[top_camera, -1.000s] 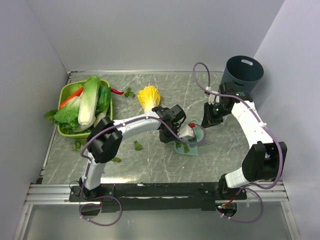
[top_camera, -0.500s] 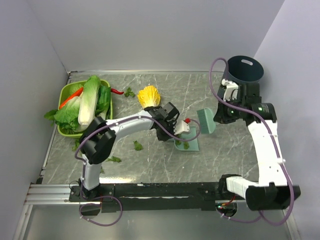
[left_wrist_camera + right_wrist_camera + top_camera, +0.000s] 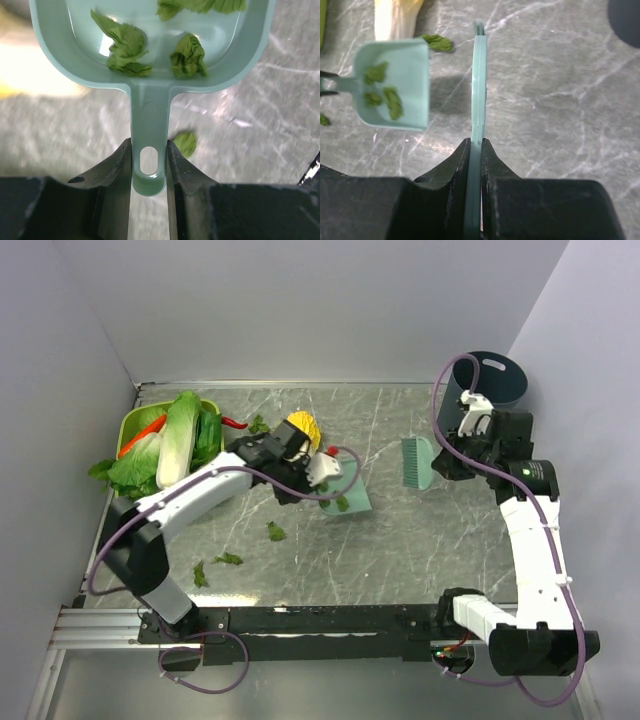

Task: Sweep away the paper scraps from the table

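My left gripper (image 3: 318, 472) is shut on the handle of the teal dustpan (image 3: 347, 497) and holds it over the table (image 3: 400, 550), beside the yellow-topped cabbage half (image 3: 298, 427). In the left wrist view the fingers (image 3: 116, 165) clamp the handle (image 3: 149, 120), and several paper scraps (image 3: 127, 47) lie in the pan. My right gripper (image 3: 446, 462) is shut on a teal brush (image 3: 417, 462), seen edge-on in the right wrist view (image 3: 479, 75). Loose scraps lie on the table (image 3: 276, 531), (image 3: 229, 559), (image 3: 199, 575), (image 3: 259, 424).
A dark round bin (image 3: 490, 380) stands at the back right corner, behind my right arm. A green basket (image 3: 129, 426) with whole cabbages and red chillies sits at the back left. Walls close in the left, back and right sides.
My left arm has carried the dustpan with its scraps left and back towards the cabbage half. My right arm has drawn the brush away to the right, nearer the bin.
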`<state>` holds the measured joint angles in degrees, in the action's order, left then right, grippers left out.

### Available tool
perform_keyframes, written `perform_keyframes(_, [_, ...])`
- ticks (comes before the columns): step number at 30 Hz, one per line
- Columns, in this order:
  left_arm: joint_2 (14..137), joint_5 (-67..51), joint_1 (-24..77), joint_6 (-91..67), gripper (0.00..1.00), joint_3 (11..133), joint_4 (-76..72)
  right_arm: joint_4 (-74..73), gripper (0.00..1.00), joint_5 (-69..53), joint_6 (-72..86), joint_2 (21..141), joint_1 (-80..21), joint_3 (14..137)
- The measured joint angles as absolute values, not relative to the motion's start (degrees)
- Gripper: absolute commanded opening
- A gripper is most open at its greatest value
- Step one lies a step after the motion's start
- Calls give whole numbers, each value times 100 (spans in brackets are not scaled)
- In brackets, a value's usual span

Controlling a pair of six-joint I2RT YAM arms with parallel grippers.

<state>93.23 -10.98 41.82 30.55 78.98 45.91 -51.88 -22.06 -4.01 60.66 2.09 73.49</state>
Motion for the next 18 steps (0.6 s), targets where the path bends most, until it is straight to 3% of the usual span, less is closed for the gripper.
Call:
perform_keyframes(12, [7898, -1055, 2539, 2499, 1, 7940, 5304, -5192, 0, -3129, -609, 7288, -760, 8073])
perform_keyframes(18, [6858, -893, 1859, 1994, 1, 7583, 5406, -5284, 0, -3809, -899, 7627, -1730, 8134])
